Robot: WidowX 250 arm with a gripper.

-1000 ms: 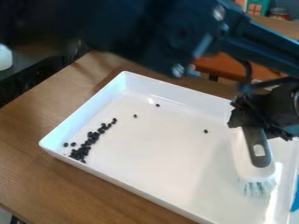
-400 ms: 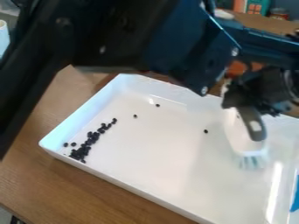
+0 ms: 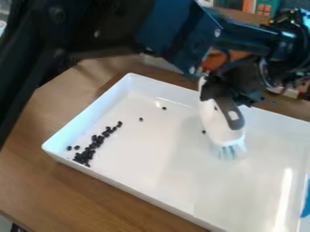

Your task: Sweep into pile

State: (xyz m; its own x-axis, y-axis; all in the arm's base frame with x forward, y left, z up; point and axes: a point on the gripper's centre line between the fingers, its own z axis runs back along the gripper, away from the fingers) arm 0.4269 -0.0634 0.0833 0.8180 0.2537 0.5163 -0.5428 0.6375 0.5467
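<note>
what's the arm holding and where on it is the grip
A white and grey brush, held in the gripper by the upper end of its handle, bristles hanging downward.

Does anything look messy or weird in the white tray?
Just a little messy: most black bits bunch together at the left end of the tray, but three stray bits sit apart, one seen just left of the brush. Nothing looks broken.

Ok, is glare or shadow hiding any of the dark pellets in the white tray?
Camera view: a bright glare streak runs down the right part of the white rectangular tray, well away from the heap of small black pellets; a soft grey shadow lies left of the white brush with grey handle, too faint to mask pellets.
</note>
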